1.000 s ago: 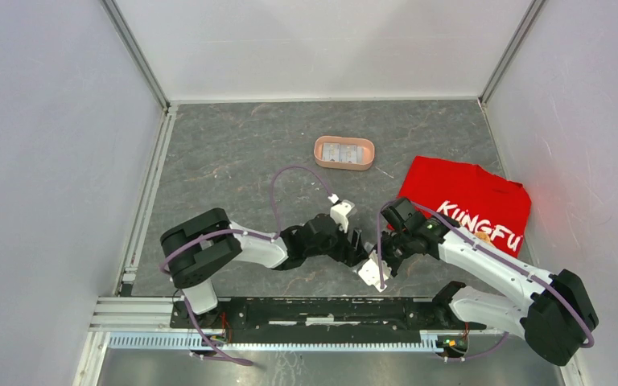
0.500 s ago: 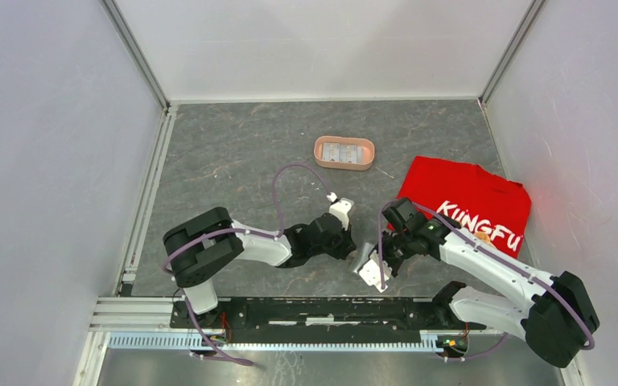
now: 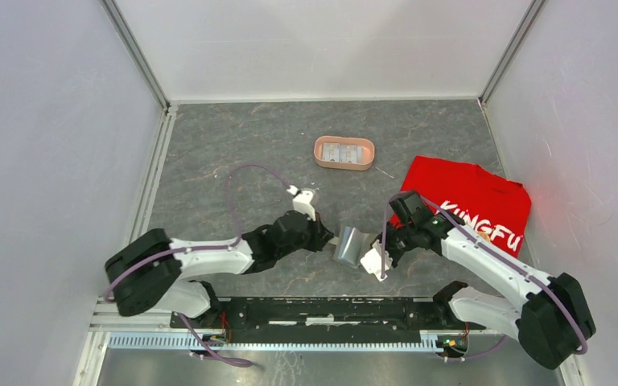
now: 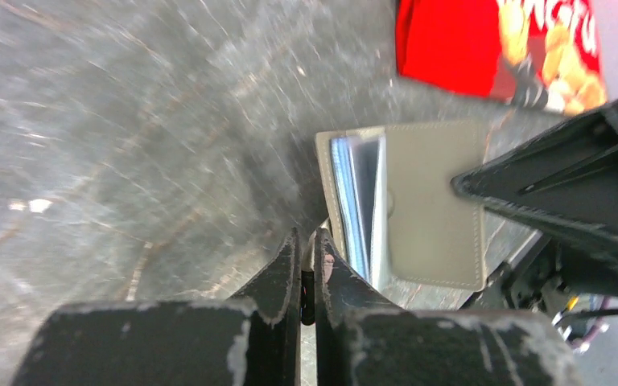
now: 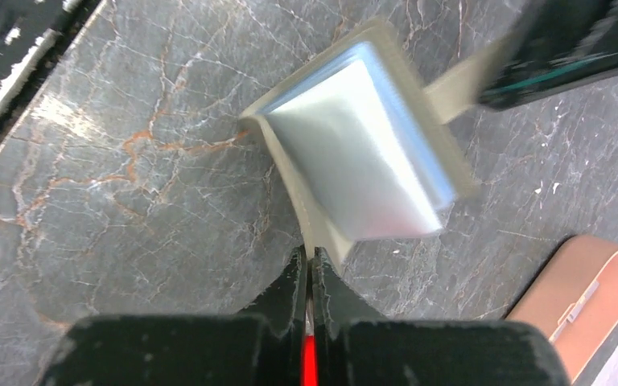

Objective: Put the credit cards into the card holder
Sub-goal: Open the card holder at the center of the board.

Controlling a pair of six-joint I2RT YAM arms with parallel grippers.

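L end effector (image 3: 331, 239) just clamped on card holder (image 3: 352, 246) flap and dragged it twd 9 o'clock, R end effector (image 3: 380, 256) clenched on the opp flap, so holder's spread open at 6 o'clock above bench (image 3: 233, 153); credit cards (image 3: 344, 152) still in pink tray (image 3: 319, 153) at 12.

The top camera is looking down from the near edge of the tabletop (image 3: 233, 153); both wrist cameras are closely facing the card holder (image 4: 434, 217) from opposite sides.

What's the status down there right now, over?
Left gripper, right gripper both shut on olive-grey folding card holder, spread open between them. Silvery credit cards in pink oval tray. Nothing blocking.
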